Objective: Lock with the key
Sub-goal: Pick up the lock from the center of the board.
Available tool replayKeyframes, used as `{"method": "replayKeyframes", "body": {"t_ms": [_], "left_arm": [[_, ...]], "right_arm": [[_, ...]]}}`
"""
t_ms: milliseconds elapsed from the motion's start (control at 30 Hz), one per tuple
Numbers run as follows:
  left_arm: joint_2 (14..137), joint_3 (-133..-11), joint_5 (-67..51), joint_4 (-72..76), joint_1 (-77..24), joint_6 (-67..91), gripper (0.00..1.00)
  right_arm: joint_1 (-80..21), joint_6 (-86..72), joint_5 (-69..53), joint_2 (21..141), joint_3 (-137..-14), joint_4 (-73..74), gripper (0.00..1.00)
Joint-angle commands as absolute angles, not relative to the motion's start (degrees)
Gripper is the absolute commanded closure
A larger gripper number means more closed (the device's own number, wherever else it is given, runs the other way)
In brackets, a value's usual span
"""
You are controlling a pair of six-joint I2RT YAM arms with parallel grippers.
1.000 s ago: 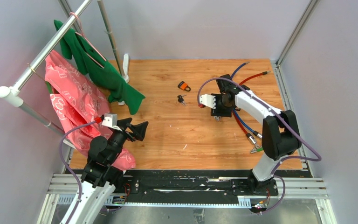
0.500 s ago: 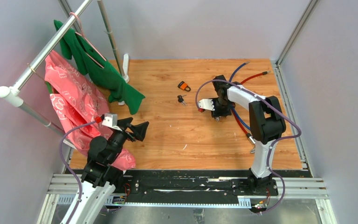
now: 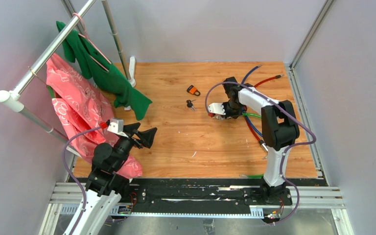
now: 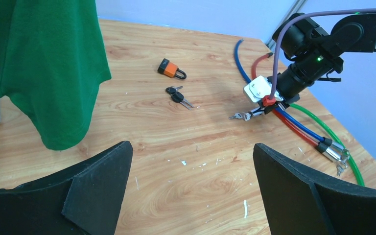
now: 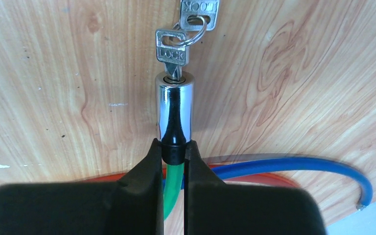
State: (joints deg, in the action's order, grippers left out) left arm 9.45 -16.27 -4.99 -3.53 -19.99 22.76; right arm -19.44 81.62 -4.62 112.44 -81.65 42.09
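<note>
**Item 1, right claw** (image 5: pixel 174 151): clamped on the black collar where the green cable (image 5: pixel 170 186) enters the chrome lock cylinder (image 5: pixel 175 105). The cylinder juts straight ahead of its fingertips, low over the table (image 5: pixel 54 73).

**Item 2, key** (image 5: pixel 172 47): seated in the far end of the cylinder, directly beyond the claw's tips. A spare key (image 5: pixel 199 12) hangs on the same ring, further ahead and slightly right.

**Item 3, blue cable** (image 5: pixel 293 164) **and red cable** (image 5: pixel 269 179): on the boards beneath and to the right of the right claw's fingers.

**Item 4, left claw** (image 4: pixel 192 147): spread wide, holding nothing. It is well apart from the lock, which lies ahead of it and to its right.

**Item 5, orange padlock** (image 4: pixel 169 68): ahead of the left claw, with the black-headed keys (image 4: pixel 177 95) lying just nearer to it. A green garment (image 4: pixel 44 63) hangs to the claw's left.

**Step in hand (judged):** the lock body is gripped and the key is in, but the turn is not yet made. Whether the cable's free end is home in the cylinder cannot be told.

**Next move (judged):** the left claw must cross to the key head, pinch it flat and rotate it. The right claw holds the cylinder against twisting.
</note>
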Motion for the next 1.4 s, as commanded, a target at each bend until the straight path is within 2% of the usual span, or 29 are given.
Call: {"method": "replayKeyframes", "body": {"t_ms": [0, 167, 400, 600, 700, 833, 967, 1100, 1200, 1267, 1367], "left_arm": [[9.6, -15.6, -5.7, -2.9, -19.4, 23.6, 0.00], [9.4, -15.5, -6.0, -2.6, -19.4, 23.6, 0.00], [9.1, -15.5, -6.7, -2.3, -19.4, 23.7, 0.00], [9.1, -15.5, -8.9, -1.5, -19.4, 24.0, 0.02], [8.9, -15.5, -11.8, -0.4, -19.4, 24.3, 0.06], [8.6, -15.4, -15.7, 1.7, -19.4, 24.7, 0.07], [8.8, -15.7, -18.3, 2.3, -19.4, 24.4, 0.08], [10.6, -19.1, -26.9, 2.2, -19.4, 18.0, 0.18], [13.5, -23.3, -34.0, 2.0, -19.4, 13.6, 0.24], [15.3, -25.7, -38.9, -1.6, -19.4, 6.5, 0.26], [18.8, -31.9, -40.8, -13.6, -19.5, -9.7, 0.27]], "right_arm": [[-19.7, 78.9, -0.9, 108.8, -82.8, 44.7, 1.00], [-19.7, 74.5, 4.6, 101.6, -83.3, 40.1, 1.00], [-19.7, 65.2, 0.9, 86.4, -81.9, 35.7, 1.00], [-21.2, 53.0, -8.2, 72.9, -77.6, 29.5, 1.00], [-22.2, 47.4, -15.6, 65.5, -73.8, 24.2, 1.00], [-22.8, 40.7, -30.5, 58.4, -69.0, 16.4, 1.00], [-25.9, 40.7, -39.8, 56.7, -65.9, 12.1, 1.00], [-32.3, 50.7, -42.7, 56.8, -62.3, 9.8, 1.00], [-33.4, 54.6, -50.5, 58.5, -62.2, 10.1, 1.00], [-33.5, 55.9, -55.4, 59.8, -62.6, 10.1, 1.00], [-34.6, 53.4, -55.5, 62.6, -64.3, 8.8, 1.00]]}}
